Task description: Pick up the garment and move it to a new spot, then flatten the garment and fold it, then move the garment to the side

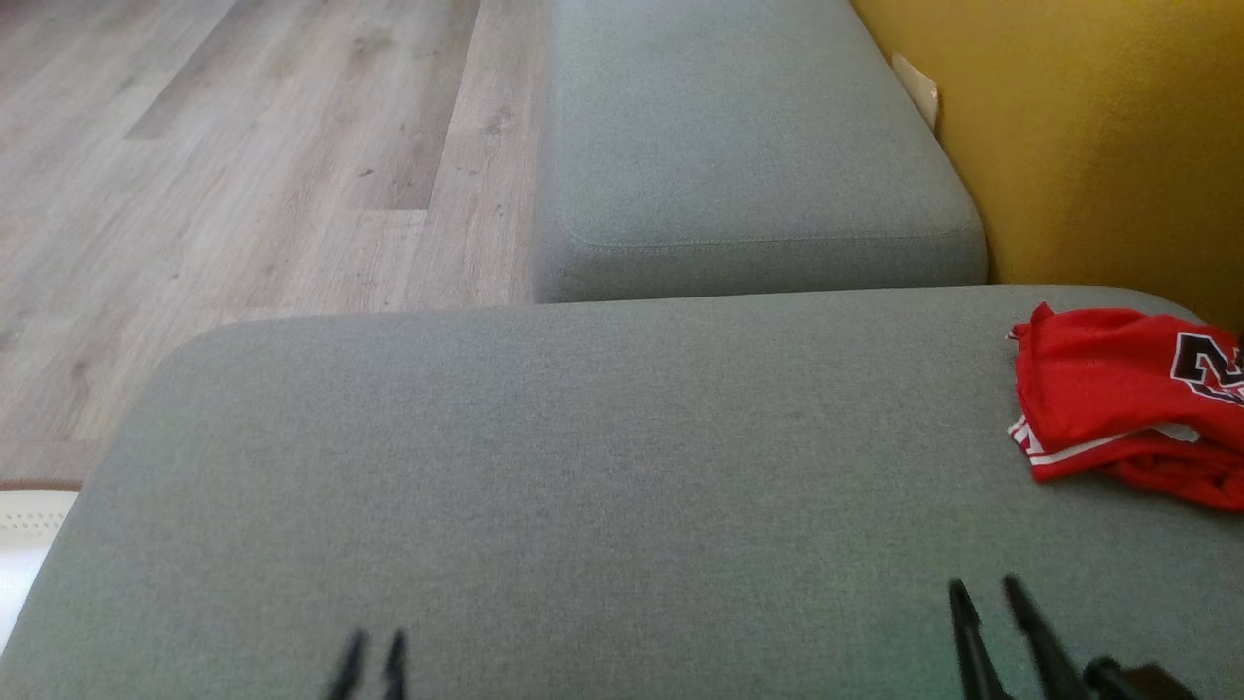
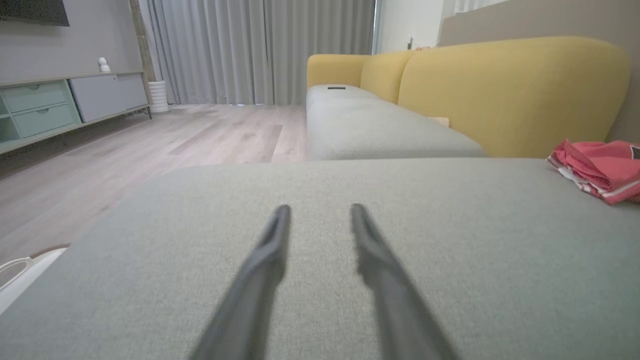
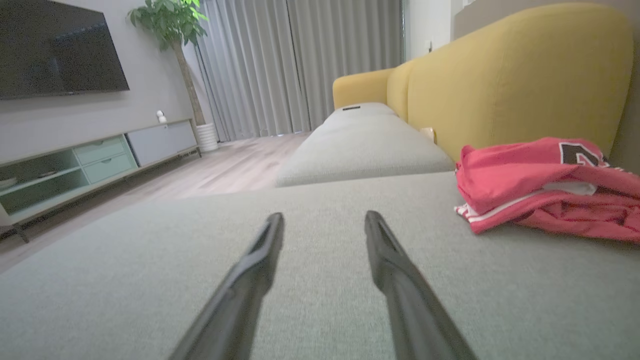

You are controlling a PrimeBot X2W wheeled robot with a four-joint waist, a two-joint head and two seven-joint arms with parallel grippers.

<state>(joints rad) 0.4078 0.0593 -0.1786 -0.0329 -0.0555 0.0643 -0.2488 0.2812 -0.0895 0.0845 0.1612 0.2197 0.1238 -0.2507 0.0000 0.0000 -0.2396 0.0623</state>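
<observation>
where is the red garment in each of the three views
Head view: the red garment lies crumpled at the right edge, mid-height, on the grey seat cushion, partly cut off.
Left wrist view: garment at the far right, just above mid-height.
Right wrist view: garment on the right side, mid-height.
Shared landmark: the yellow sofa back rising behind it.

A red garment (image 1: 1118,389) with white stripes and dark lettering lies on a grey cushion (image 1: 544,467) before a mustard-yellow backrest (image 1: 1098,136).

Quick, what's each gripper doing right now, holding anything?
Left gripper: open, holding nothing.
Right gripper: open, holding nothing; red garment lies apart from it.
</observation>
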